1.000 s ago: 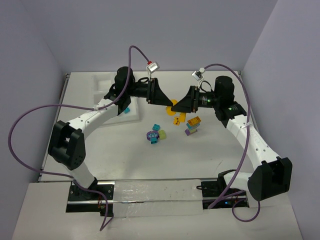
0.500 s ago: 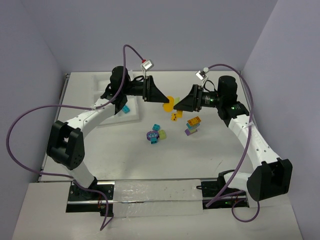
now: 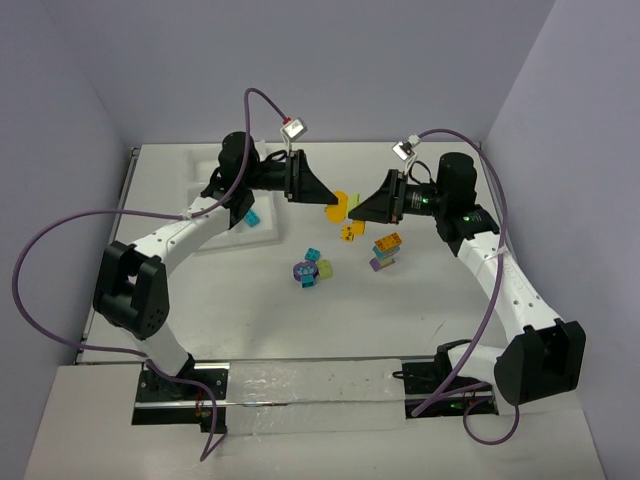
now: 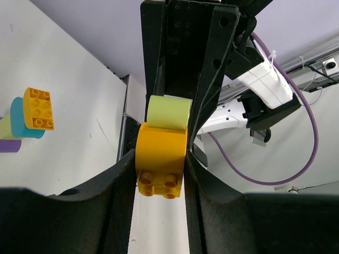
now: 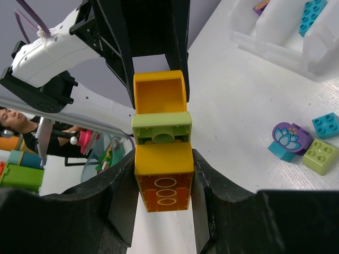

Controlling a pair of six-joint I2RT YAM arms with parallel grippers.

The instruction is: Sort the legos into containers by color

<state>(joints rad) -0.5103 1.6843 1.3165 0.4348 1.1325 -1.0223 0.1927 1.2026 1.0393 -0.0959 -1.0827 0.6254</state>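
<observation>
While aloft, lego clump (image 3: 340, 207) in grip of left claw (image 4: 160, 164) and right claw (image 5: 163, 165).

The left arm (image 3: 185, 232) and right arm (image 3: 495, 265) reach inward, wrists level, facing each other. The left claw (image 3: 329, 203) and right claw (image 3: 353, 214) nearly meet tip to tip, each clamped on one end of one orange-and-lime clump (image 3: 340, 206)

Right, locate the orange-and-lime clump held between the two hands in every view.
Top external: orange-and-lime clump just above centre; only orange shows.
Left wrist: clump dead centre, orange end nearest, lime behind.
Right wrist: clump centre, lime brick between two orange.
Landmark: purple flower brick, below the clump in top external, right side in right wrist; absent from left wrist.
</observation>
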